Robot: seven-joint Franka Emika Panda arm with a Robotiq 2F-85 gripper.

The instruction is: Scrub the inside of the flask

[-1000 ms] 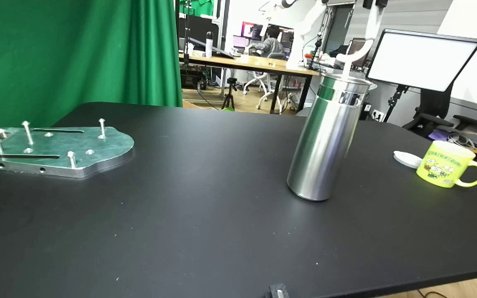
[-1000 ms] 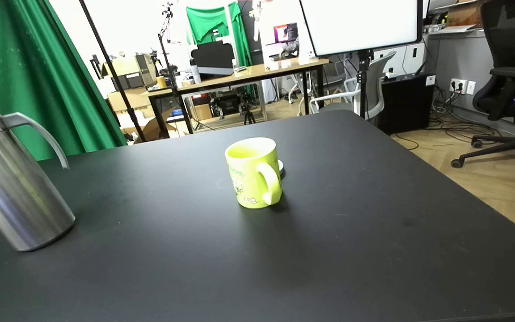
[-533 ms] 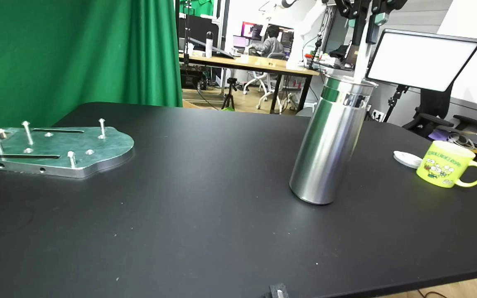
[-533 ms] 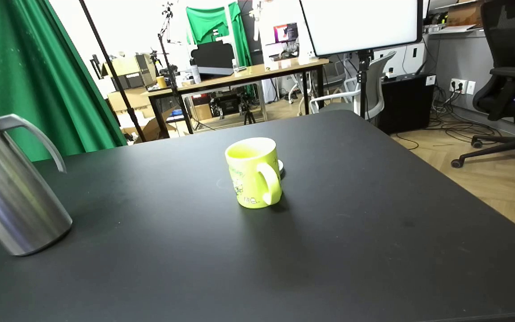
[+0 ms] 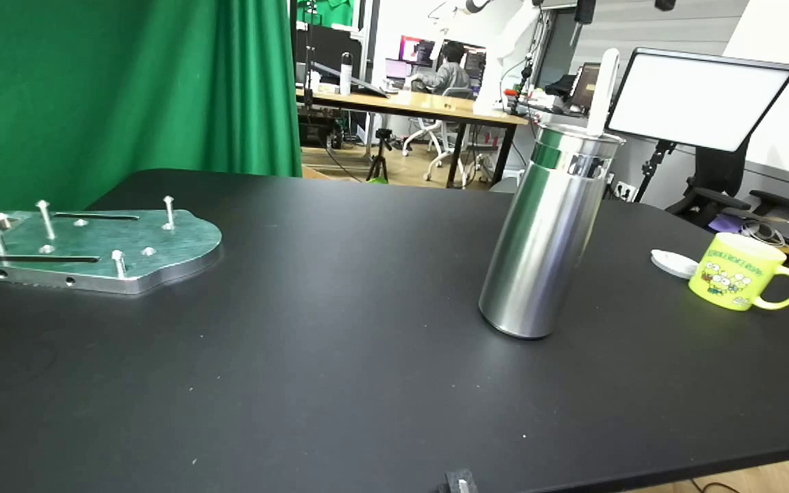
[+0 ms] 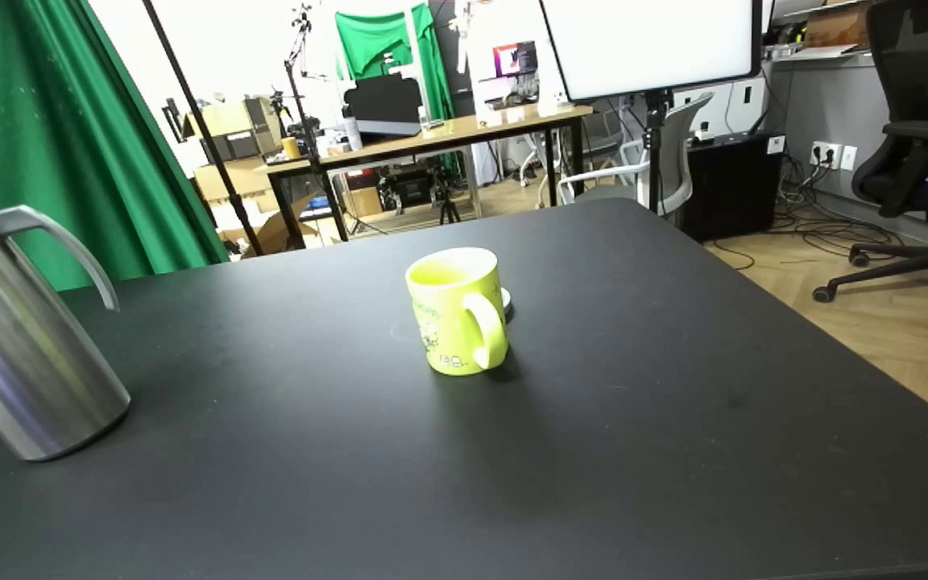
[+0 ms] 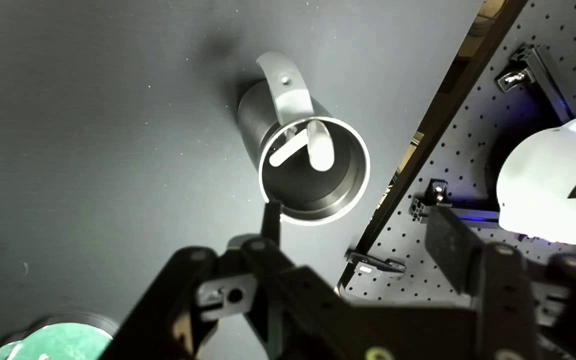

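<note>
My pincer (image 7: 358, 225) is spread wide, gripping nothing, higher than the flask (image 5: 542, 239), which is on the table (image 5: 340, 287). White stick (image 5: 603, 96), presumably for scrubbing, pokes tilted from it. Risk: descending off-centre, I could clip and tip the flask, or knock the stick askew.

Glare is streaked along the flask (image 5: 545, 239), the far white panel (image 5: 699, 99) is overexposed, and the wrist-view gripper (image 7: 355, 215) is blurred.
</note>
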